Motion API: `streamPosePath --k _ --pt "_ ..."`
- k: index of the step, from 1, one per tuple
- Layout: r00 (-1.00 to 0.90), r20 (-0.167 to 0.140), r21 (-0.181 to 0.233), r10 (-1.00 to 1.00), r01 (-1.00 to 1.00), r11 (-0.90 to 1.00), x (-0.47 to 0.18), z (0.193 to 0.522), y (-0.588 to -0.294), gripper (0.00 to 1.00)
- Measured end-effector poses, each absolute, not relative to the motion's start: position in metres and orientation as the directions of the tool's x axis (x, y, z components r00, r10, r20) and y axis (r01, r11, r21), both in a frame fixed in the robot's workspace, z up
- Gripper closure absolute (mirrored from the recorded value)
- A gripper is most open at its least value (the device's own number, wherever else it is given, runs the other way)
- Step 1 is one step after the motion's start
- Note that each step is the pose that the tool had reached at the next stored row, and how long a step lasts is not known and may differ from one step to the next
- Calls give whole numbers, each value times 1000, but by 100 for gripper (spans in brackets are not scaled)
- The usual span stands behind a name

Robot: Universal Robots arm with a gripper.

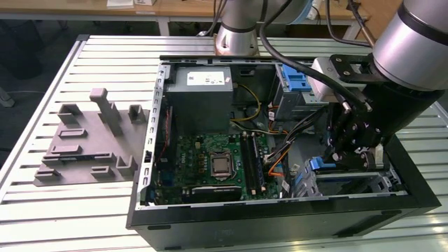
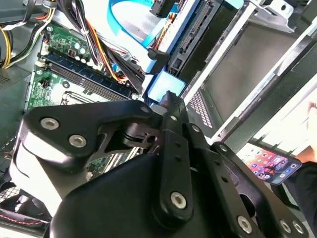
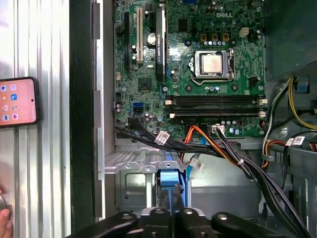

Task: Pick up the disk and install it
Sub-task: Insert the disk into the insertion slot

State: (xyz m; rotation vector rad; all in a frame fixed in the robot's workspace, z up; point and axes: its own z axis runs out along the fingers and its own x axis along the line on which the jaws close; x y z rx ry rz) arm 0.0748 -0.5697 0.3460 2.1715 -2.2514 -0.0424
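The disk sits in the silver bay (image 1: 381,184) at the case's front corner, on the exterior view's right. Its blue bracket end (image 1: 323,164) sticks out toward the motherboard. In both wrist views that blue end (image 3: 171,176) (image 2: 166,85) lies right at my fingertips. My gripper (image 1: 353,156) (image 3: 172,191) (image 2: 171,99) hangs over the bay with its fingers closed together, tips touching the blue end. The disk's silver body and label are hidden inside the bay.
The open computer case (image 1: 150,157) lies on a slatted metal table (image 1: 84,210). Cable bundles (image 3: 223,148) run past the bay beside the motherboard (image 1: 210,163). A grey fixture plate (image 1: 87,142) lies outside the case. A phone (image 3: 20,101) and a hand (image 3: 4,223) are at the table edge.
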Motion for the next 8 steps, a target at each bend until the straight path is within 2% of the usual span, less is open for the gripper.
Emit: streamPosePath --k 2,8 --pt "-36 -9 28 -999 -999 36 75 346 -570 89" --pt "-36 -10 27 -999 -999 36 75 346 -570 89"
